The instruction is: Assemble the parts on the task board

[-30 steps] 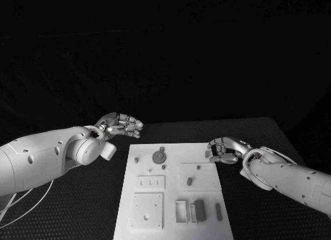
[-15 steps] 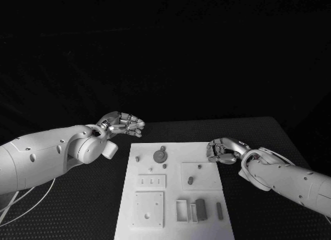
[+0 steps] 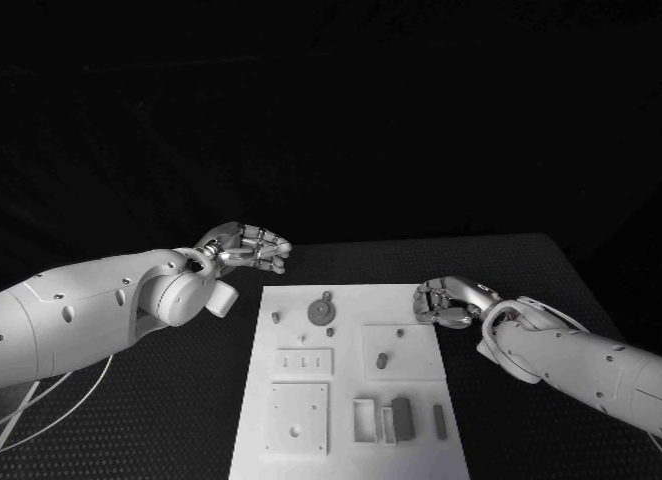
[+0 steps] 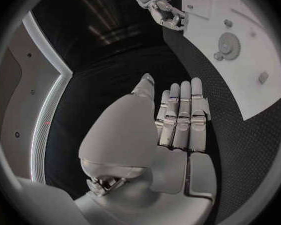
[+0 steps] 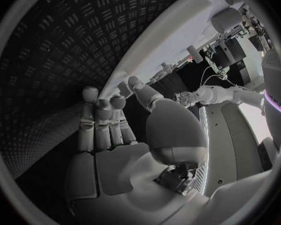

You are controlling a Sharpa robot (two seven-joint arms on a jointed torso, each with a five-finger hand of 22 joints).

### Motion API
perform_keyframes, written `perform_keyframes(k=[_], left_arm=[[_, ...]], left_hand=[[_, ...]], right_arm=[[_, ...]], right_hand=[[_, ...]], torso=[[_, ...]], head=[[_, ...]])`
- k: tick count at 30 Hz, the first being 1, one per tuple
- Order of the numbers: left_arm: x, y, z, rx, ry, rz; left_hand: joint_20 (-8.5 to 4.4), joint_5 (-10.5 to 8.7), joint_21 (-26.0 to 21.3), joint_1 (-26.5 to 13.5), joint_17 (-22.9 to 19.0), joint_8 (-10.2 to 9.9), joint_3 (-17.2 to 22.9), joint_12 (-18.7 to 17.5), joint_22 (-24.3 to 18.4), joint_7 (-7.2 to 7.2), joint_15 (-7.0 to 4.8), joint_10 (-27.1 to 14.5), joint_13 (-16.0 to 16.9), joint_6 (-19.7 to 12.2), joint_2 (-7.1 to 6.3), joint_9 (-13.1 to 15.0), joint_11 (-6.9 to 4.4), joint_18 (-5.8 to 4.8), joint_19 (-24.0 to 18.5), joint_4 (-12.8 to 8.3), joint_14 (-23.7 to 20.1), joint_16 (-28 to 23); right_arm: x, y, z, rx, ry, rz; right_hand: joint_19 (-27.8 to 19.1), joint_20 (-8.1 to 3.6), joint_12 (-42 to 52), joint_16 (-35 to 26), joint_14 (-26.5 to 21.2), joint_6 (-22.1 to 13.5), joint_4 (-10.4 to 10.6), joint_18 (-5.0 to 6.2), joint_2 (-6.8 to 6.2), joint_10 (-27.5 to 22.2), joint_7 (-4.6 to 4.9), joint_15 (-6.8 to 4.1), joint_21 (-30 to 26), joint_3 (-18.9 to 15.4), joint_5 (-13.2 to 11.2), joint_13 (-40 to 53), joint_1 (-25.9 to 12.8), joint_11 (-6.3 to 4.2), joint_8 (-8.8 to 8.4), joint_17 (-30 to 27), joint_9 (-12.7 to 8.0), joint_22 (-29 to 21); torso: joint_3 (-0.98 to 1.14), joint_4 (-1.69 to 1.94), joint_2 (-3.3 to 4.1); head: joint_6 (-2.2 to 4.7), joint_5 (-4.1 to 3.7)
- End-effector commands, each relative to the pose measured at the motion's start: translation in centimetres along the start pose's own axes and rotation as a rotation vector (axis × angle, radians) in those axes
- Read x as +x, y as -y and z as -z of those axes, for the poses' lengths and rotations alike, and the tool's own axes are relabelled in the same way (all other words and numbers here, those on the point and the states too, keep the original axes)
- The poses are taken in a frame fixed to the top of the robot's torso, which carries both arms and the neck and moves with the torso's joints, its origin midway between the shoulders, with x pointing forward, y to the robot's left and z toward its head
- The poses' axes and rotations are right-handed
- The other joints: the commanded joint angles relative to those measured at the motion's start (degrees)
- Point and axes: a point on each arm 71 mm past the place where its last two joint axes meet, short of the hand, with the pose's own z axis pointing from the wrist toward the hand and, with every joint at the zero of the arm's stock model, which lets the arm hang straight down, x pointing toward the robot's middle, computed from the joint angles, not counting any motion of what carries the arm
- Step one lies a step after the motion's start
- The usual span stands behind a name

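On the table (image 3: 158,420) centre lies the board (image 3: 349,440), white, with small grey parts on it: a gear (image 3: 320,312) near the far end, a peg (image 3: 399,333) just beside the right hand, a dark block (image 3: 402,418) and a thin bar (image 3: 438,422) at the near end. Parts look small, rigid, light, likely smooth plastic, so they could slip; judged best pinched at the sides with fingertips, the gear by its rim or hub. Board looks stiff and flat.

Left hand (image 3: 246,248) hovers off the board's far-left corner, over the table, fingers curled in, nothing in them; left wrist view shows fingers (image 4: 181,116) together and straight, palm bare. Right hand (image 3: 447,302) sits at the board's right edge, near the far end, fingers curled, holding nothing I can see. Neither hand touches a part.
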Motion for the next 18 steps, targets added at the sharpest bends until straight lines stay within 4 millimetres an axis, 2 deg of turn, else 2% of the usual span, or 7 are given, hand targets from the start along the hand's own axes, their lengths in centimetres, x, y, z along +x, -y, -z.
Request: perform_keyframes(k=[1,5,8,12,18], left_arm=[[0.20,0.13,0.00,0.011,-0.015,-0.002],[0.22,0.13,0.00,0.010,-0.016,-0.002],[0.18,0.11,0.00,0.010,-0.015,-0.002],[0.19,0.11,0.01,0.009,-0.016,-0.002],[0.28,0.14,-0.04,0.010,-0.017,-0.002]], left_hand=[[0.07,-0.18,-0.3,0.0,0.1,-0.4,-0.2,-0.3,0.1,0.33,0.01,-0.2,0.1,-0.1,0.23,0.1,0.22,0.68,0.2,0.0,0.2,-0.4],[0.07,-0.18,-0.3,0.0,0.1,-0.4,-0.2,-0.3,0.1,0.34,0.01,-0.2,0.1,-0.1,0.23,0.1,0.22,0.68,0.2,0.0,0.2,-0.4],[0.07,-0.19,-0.3,0.0,0.1,-0.4,-0.2,-0.3,0.1,0.35,0.01,-0.2,0.1,-0.1,0.23,0.1,0.22,0.68,0.2,0.0,0.2,-0.4],[0.07,-0.19,-0.3,0.0,0.1,-0.4,-0.2,-0.3,0.1,0.35,0.01,-0.2,0.1,-0.1,0.22,0.1,0.23,0.68,0.2,0.0,0.2,-0.4],[0.07,-0.20,-0.4,-0.1,0.1,-0.5,-0.2,-0.3,0.1,0.39,0.01,-0.2,0.1,-0.1,0.19,0.1,0.24,0.68,0.2,0.0,0.2,-0.4]], right_arm=[[0.10,-0.09,-0.11,0.005,0.002,-0.010],[0.21,-0.21,-0.23,0.006,0.003,-0.010],[0.30,-0.23,-0.27,0.006,0.002,-0.011],[0.31,-0.22,-0.28,0.011,0.005,-0.011],[0.35,-0.20,-0.32,0.015,0.005,-0.010]], right_hand=[[0.4,0.14,0.3,0.2,0.0,6.3,0.2,0.79,0.90,-4.2,0.23,-0.40,0.3,0.1,0.1,-0.1,-0.1,-0.59,0.37,-0.1,0.1,0.6],[0.5,0.05,0.5,0.3,0.1,7.0,0.2,0.79,1.59,-4.0,-0.02,-0.60,0.3,0.2,0.1,-0.2,-0.5,-0.81,0.61,-0.1,0.3,0.7],[0.6,-0.01,0.5,0.4,0.2,7.3,0.1,0.79,1.97,-3.9,-0.16,-0.73,0.4,0.3,0.1,-0.3,-0.6,-0.94,0.76,-0.1,0.4,0.7],[0.7,-0.04,0.6,0.5,0.3,7.5,0.1,0.79,1.94,-3.8,-0.25,-0.82,0.5,0.2,0.1,-0.3,-0.9,-1.03,0.79,-0.1,0.5,0.8],[0.9,-0.19,0.7,0.6,0.5,7.8,0.0,0.79,2.16,-3.6,-0.41,-0.98,0.6,0.3,0.1,-0.4,-1.0,-1.20,0.87,-0.1,0.6,0.8]], torso=[[0.03,-0.07,0.04],[0.08,-0.05,0.04],[0.07,-0.02,0.04],[0.07,0.00,0.06],[0.07,-0.02,-0.03]], head=[[-0.13,0.04],[-0.24,0.17],[-0.31,-0.02],[-0.43,-0.19],[-0.40,0.10]])
